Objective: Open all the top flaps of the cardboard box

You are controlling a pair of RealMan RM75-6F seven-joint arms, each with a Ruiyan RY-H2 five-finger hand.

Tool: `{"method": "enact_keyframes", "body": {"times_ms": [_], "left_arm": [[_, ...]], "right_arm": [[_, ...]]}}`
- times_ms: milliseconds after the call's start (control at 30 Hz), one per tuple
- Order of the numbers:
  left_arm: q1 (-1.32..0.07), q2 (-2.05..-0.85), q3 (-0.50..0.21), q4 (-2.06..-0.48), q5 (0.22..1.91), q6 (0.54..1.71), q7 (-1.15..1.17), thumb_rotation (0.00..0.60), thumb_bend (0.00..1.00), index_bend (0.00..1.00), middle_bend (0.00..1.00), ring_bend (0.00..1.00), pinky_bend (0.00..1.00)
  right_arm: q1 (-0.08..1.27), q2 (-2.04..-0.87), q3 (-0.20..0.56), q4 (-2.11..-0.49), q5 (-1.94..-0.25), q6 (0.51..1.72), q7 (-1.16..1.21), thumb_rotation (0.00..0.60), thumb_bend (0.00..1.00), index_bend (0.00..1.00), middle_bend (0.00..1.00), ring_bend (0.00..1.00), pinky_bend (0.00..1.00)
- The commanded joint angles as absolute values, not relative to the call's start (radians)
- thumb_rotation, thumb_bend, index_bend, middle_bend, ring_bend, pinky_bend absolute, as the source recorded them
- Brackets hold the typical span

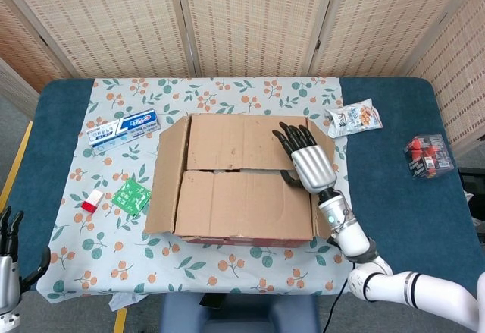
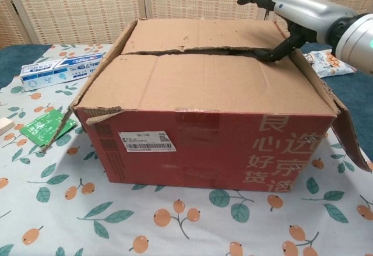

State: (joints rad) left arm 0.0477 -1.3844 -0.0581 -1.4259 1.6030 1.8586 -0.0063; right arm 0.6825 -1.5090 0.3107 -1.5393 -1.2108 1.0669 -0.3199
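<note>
The cardboard box (image 1: 242, 189) (image 2: 204, 110) stands mid-table on the flowered cloth. Its two short side flaps, left (image 1: 167, 174) and right (image 1: 324, 196), hang outward. The far long flap (image 1: 246, 139) (image 2: 198, 33) and the near long flap (image 1: 242, 204) (image 2: 198, 81) lie flat across the top. My right hand (image 1: 307, 158) (image 2: 291, 17) hovers over the right end of the seam, fingers spread above the far flap, thumb hooked into the seam. A dark gap shows along the seam in the chest view. My left hand (image 1: 7, 268) is at the bottom left corner, off the table, fingers apart, holding nothing.
A toothpaste box (image 1: 123, 129) (image 2: 55, 69), a green packet (image 1: 132, 196) (image 2: 44, 128) and a small red-and-white block (image 1: 92, 201) lie left of the box. A snack packet (image 1: 354, 117) (image 2: 329, 62) and a red packet (image 1: 430, 155) lie to the right.
</note>
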Motion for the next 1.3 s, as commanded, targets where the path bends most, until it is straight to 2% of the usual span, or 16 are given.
{"method": "enact_keyframes", "body": {"times_ms": [33,200,400,633,833,967,1100,1200,1300], "left_arm": [[0.049,-1.383,-0.062,-1.424,1.599,1.857,-0.011,0.600,0.45,0.00,0.00,0.00,0.00],[0.051,-1.382,-0.070,-1.420,1.591,1.849,-0.018,0.600,0.45,0.00,0.00,0.00,0.00],[0.049,-1.382,-0.081,-1.414,1.577,1.832,-0.014,0.600,0.45,0.00,0.00,0.00,0.00],[0.038,-1.378,-0.102,-1.406,1.539,1.791,-0.021,0.600,0.45,0.00,0.00,0.00,0.00],[0.026,-1.372,-0.126,-1.393,1.488,1.740,-0.045,0.600,0.45,0.00,0.00,0.00,0.00],[0.020,-1.370,-0.142,-1.385,1.451,1.709,-0.062,0.600,0.45,0.00,0.00,0.00,0.00],[0.015,-1.368,-0.155,-1.378,1.426,1.689,-0.076,0.600,0.45,0.00,0.00,0.00,0.00],[0.014,-1.367,-0.161,-1.372,1.412,1.679,-0.079,0.600,0.45,0.00,0.00,0.00,0.00],[0.016,-1.366,-0.163,-1.371,1.408,1.678,-0.087,0.600,0.45,0.00,0.00,0.00,0.00]], "right_arm": [[0.707,-1.532,0.322,-1.501,-1.195,1.055,-0.318,0.600,0.38,0.00,0.00,0.00,0.00],[0.723,-1.539,0.345,-1.475,-1.192,1.068,-0.280,0.600,0.38,0.00,0.00,0.00,0.00],[0.712,-1.472,0.383,-1.528,-1.187,1.094,-0.225,0.600,0.38,0.00,0.00,0.00,0.00],[0.738,-1.405,0.450,-1.523,-1.118,1.044,-0.149,0.600,0.38,0.00,0.00,0.00,0.00],[0.830,-1.418,0.517,-1.362,-1.016,0.940,-0.100,0.600,0.38,0.00,0.00,0.00,0.00],[0.932,-1.475,0.547,-1.148,-0.964,0.839,-0.061,0.600,0.38,0.00,0.00,0.00,0.00],[1.001,-1.520,0.565,-0.999,-0.950,0.766,0.008,0.600,0.38,0.00,0.00,0.00,0.00],[1.008,-1.523,0.555,-0.975,-0.976,0.751,0.062,0.600,0.38,0.00,0.00,0.00,0.00],[0.966,-1.487,0.531,-1.044,-1.019,0.771,0.115,0.600,0.38,0.00,0.00,0.00,0.00]]}}
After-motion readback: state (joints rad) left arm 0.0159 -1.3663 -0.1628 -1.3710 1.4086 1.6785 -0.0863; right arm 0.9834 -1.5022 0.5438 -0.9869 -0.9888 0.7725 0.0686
